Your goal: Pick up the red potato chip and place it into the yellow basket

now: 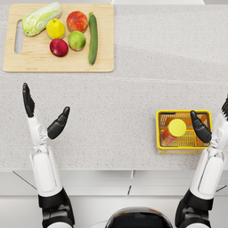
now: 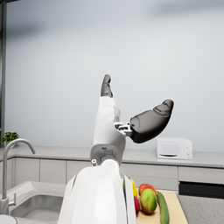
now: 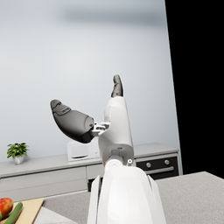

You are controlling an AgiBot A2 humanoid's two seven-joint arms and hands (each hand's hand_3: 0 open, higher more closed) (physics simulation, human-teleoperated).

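Standing with the lid up in the basket (image 1: 160, 116) near the counter's (image 1: 133, 102) front right edge, the chips (image 1: 173, 132) look placed already. Both hands, left (image 1: 42, 116) and right (image 1: 209, 124), are spread and hold nothing. Judging by this, only drawing the right arm clear remains.

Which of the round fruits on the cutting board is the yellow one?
The yellow fruit on the cutting board, directly beside the cabbage; the other three round ones are red, green and dark red.
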